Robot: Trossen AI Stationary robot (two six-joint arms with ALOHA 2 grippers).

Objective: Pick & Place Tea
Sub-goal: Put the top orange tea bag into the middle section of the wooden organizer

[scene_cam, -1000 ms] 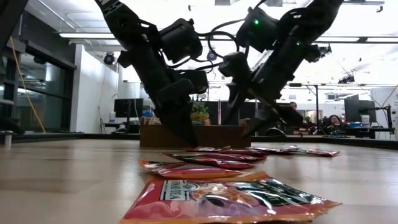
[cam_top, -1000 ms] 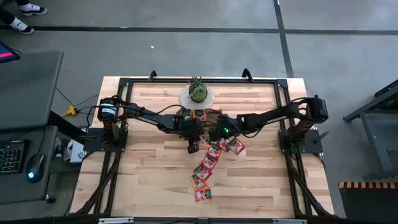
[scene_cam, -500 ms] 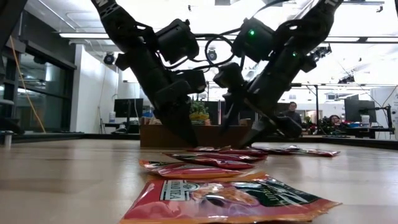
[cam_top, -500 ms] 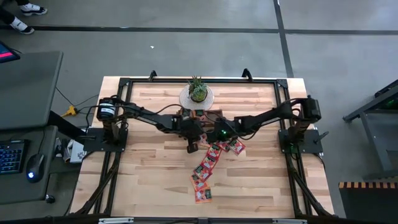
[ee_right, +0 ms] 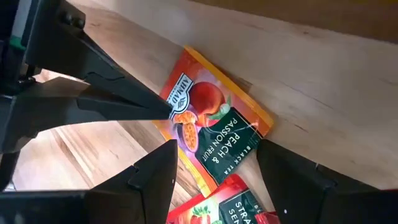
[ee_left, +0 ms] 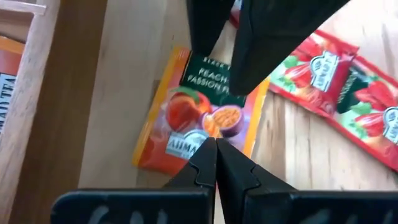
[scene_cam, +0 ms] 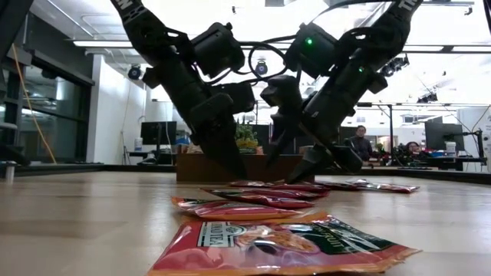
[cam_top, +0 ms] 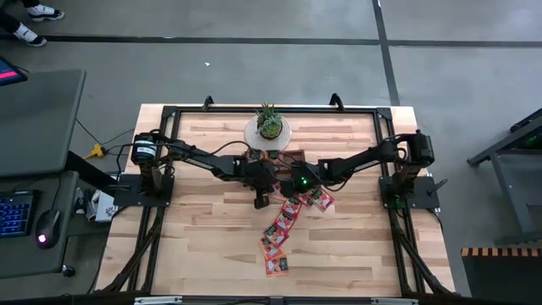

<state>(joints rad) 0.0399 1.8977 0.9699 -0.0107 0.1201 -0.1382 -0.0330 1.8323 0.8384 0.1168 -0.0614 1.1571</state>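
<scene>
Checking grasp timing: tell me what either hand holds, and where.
Nothing held. Shut left hand presses the peach sachet; open right hand straddles its edge.

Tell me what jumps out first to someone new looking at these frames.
Both arms converge mid-table on one peach passion fruit tea sachet lying by the wooden tray. The left gripper, jaws shut, presses its tip on the sachet, while the right gripper straddles it with jaws open. A trail of red sachets runs toward the table's front edge, and a small potted plant sits at the back.
</scene>
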